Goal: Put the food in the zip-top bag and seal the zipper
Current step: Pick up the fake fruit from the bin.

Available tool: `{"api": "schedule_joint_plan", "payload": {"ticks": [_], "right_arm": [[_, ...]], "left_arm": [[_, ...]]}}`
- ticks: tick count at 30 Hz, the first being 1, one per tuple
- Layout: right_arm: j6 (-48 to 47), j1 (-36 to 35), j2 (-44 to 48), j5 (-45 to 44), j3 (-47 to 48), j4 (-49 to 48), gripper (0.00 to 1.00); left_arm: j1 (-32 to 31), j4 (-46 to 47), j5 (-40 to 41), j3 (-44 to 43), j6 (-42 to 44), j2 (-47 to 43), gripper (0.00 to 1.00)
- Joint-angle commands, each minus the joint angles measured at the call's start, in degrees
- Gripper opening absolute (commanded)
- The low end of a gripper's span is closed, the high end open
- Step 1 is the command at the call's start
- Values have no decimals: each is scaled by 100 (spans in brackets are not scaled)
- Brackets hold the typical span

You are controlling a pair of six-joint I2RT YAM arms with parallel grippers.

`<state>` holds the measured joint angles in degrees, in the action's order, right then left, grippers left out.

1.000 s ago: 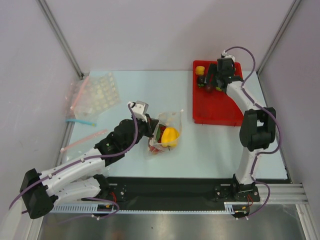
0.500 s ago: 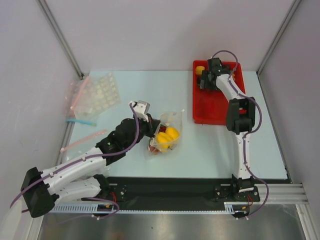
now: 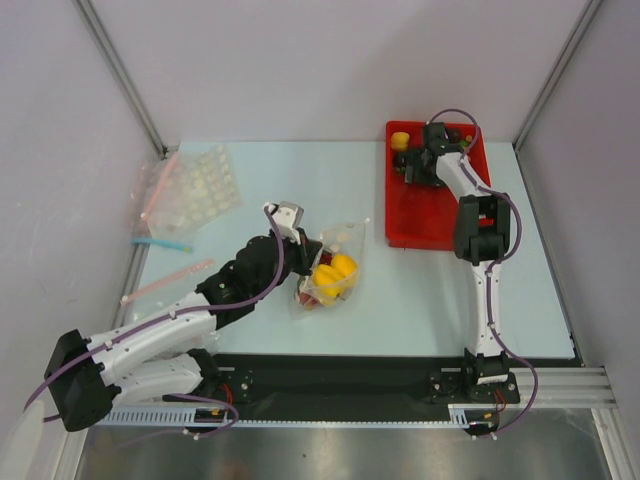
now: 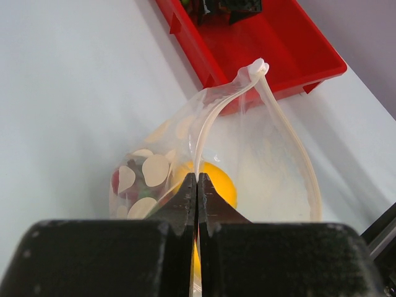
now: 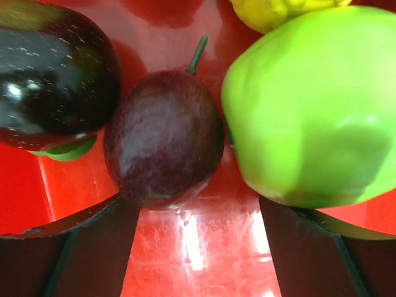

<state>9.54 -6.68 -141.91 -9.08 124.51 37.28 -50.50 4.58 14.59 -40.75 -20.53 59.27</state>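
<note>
Green fruit point(image 5: 303, 105) cropped right (eggplant point(image 5: 49, 68) left).

The table point(image 3: 420, 290) has a pale blue top. Behind it and on both sides stand plain walls point(image 3: 330, 60) of a light grey-lilac colour. Two slim metal posts point(image 3: 120, 75) run up in the back corners, one on the left and one on the right. Along the near edge of the table lies a black strip point(image 3: 350, 372), and below it a brushed steel plate point(image 3: 340, 450). The light is soft and even, with only weak shadows.
</note>
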Motion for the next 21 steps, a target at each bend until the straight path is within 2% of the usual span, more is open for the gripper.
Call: {"api": "schedule_joint_plan", "payload": {"ticks": [1,5,10,12,14,18,19,20,21], "right_arm": [[-233,-9,75,20,82,-370,85],[-382,-27,75,38,135,-510,91],[-760,-176,119,-208,126,-757,91],[-839,-220,119,-392,118,-879,85],[-892,-281,102,-524,118,-950,75],[-901,-290,-12,-533,232,-959,68],[-893,-290,5,-533,214,-977,63],[-893,-299,22,-542,162,-994,50],[-893,-308,57,-559,118,-1038,48]], "left_arm": [[-30,34,-44,-249,-47,-3,0],[-30,25,-88,-258,-65,-73,1],[-30,25,-167,-240,-91,-196,0],[-30,34,-184,-240,-100,-205,0],[-30,34,-202,-240,-109,-214,0],[-30,25,-202,-240,-100,-196,1],[-30,25,-202,-249,-100,-196,0],[-30,17,-193,-240,-100,-196,0],[-30,8,-193,-258,-91,-187,0]]}}
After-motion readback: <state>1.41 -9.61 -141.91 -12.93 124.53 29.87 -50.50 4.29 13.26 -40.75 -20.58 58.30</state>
